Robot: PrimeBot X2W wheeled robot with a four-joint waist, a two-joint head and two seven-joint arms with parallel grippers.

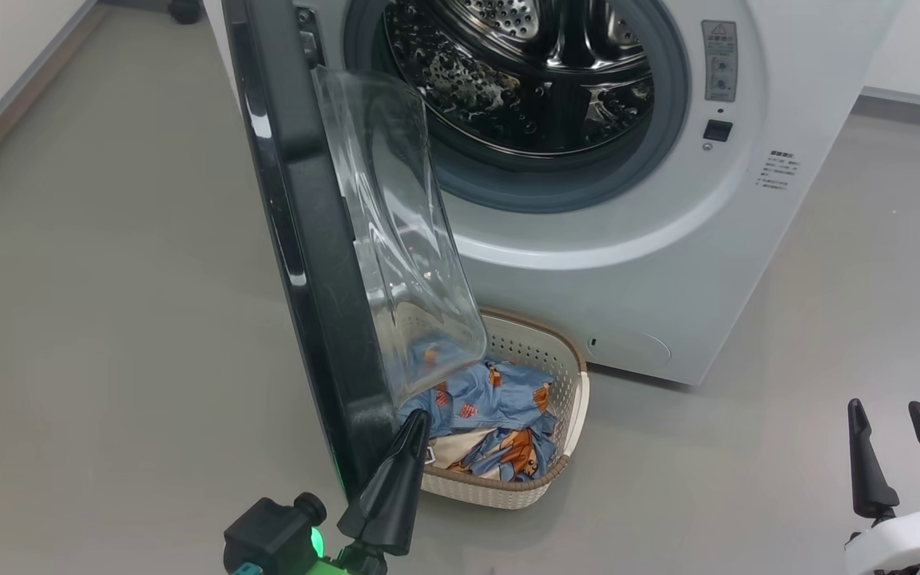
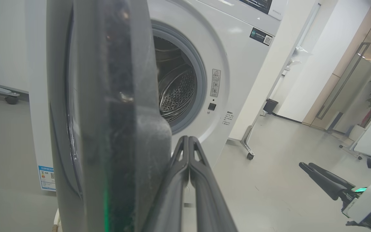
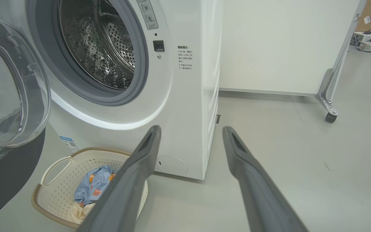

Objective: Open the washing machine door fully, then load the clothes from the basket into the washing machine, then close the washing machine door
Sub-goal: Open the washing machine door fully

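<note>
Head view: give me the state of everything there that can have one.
washing machine door, open partway, hanging over the basket
drum, no clothes visible inside
basket, holding the clothes
left gripper, shut, by the door's lower edge
right gripper, open, empty

Head downward, wrists low, sharing washing machine (image 1: 628,263)

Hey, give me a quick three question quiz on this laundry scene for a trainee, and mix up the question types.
1. True or false: the washing machine door is shut.
2. Where are the clothes? A: in the drum. B: in the basket. C: on the floor.
3. Fill in: the ___ gripper has its fingers pressed together beside the door's lower edge.
Key: 1 false; 2 B; 3 left gripper.
</note>
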